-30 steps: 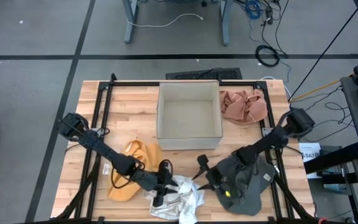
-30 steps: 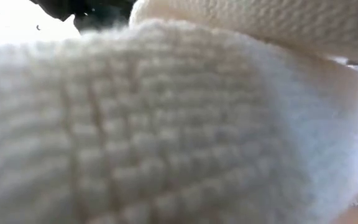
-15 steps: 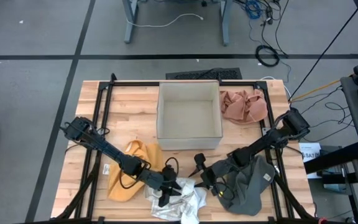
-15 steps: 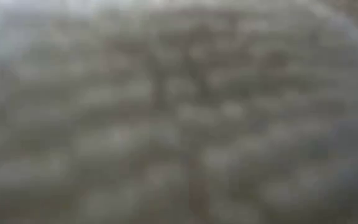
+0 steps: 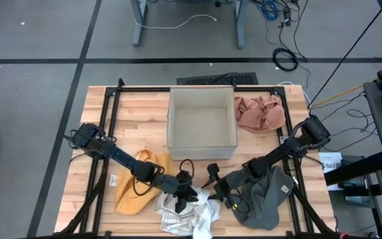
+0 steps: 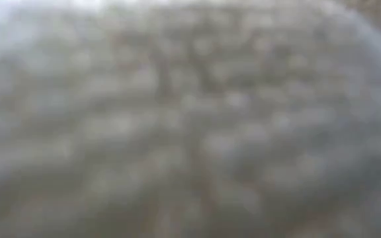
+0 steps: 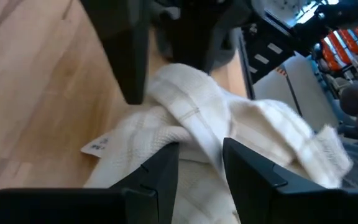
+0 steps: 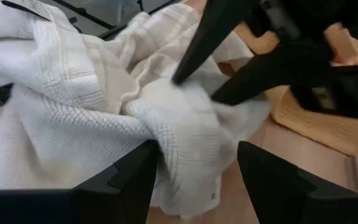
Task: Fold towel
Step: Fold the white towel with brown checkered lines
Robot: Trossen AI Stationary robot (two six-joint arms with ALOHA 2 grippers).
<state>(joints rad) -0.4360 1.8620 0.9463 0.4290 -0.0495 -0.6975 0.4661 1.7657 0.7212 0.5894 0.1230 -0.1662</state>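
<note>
On the wooden surface (image 5: 144,106) that carries everything here, an open box (image 5: 201,123) stands beyond both my grippers, with a pink cloth (image 5: 260,113) beside it, a grey cloth (image 5: 265,198) under my right arm and a yellow cloth (image 5: 138,182) under my left. The white towel (image 5: 191,211), crumpled, lies at the near edge directly under and between my two grippers, and fills the low view with blurred weave. My left gripper (image 5: 186,194) presses into its top folds, fingers (image 7: 160,171) partly apart with cloth bunched between them, while my right gripper (image 5: 212,182) hangs just beside it, fingers (image 8: 272,177) spread wide over the towel, clamped on nothing.
</note>
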